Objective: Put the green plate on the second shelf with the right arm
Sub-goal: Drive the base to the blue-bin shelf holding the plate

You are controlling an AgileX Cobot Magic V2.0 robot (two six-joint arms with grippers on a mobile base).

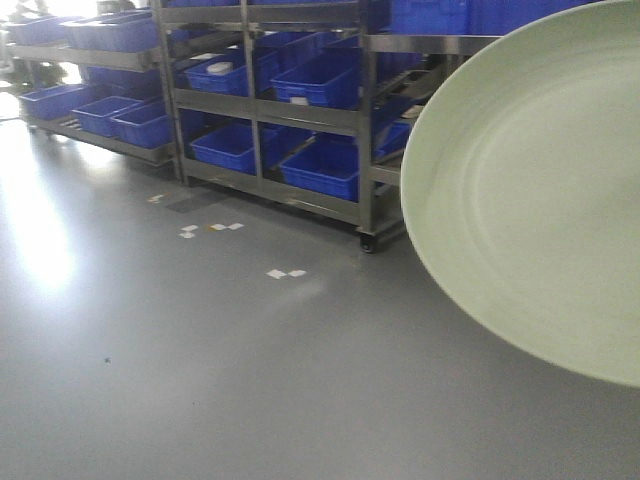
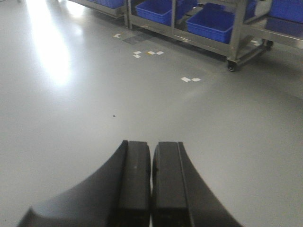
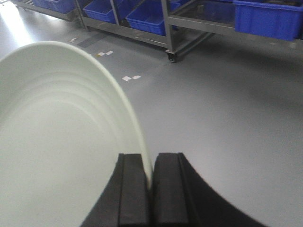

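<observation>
The green plate (image 1: 530, 190) is a large pale sage green round plate with faint rings. It fills the right side of the front view, held up on edge in the air. In the right wrist view the plate (image 3: 52, 137) fills the left half, and my right gripper (image 3: 150, 163) is shut on its rim, one finger on each side. My left gripper (image 2: 152, 151) is shut and empty, pointing at the bare grey floor. Neither gripper shows in the front view.
Metal shelf racks (image 1: 365, 120) on castors stand ahead, loaded with blue bins (image 1: 325, 165) on several levels. A rack castor (image 3: 171, 58) sits on the floor. White tape marks (image 1: 285, 272) dot the grey floor in front of the racks.
</observation>
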